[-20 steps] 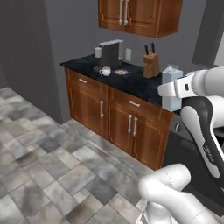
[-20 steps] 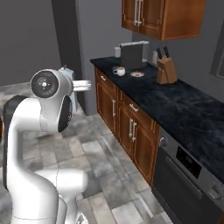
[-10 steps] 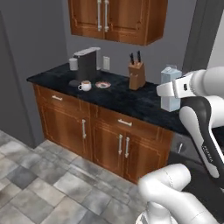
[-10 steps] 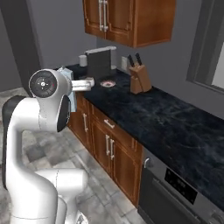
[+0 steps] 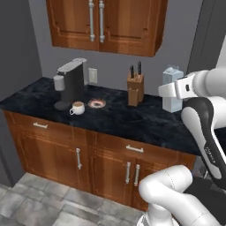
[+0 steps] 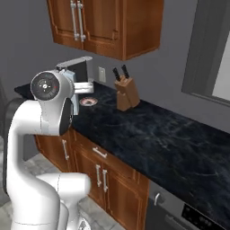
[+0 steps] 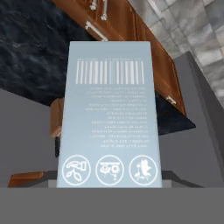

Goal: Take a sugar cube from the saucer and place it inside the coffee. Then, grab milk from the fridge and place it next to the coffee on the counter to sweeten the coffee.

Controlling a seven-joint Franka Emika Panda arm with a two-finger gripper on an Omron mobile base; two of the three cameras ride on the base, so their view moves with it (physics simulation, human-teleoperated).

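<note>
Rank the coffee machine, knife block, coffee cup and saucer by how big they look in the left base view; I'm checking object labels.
Largest to smallest:
1. coffee machine
2. knife block
3. saucer and coffee cup: they look about alike, so no ranking between them.

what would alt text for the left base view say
The robot's white arm holds the pale blue milk carton in the air at the right, above the black counter. Further left on the counter stand a wooden knife block, the saucer, the white coffee cup and a grey coffee machine.
</note>
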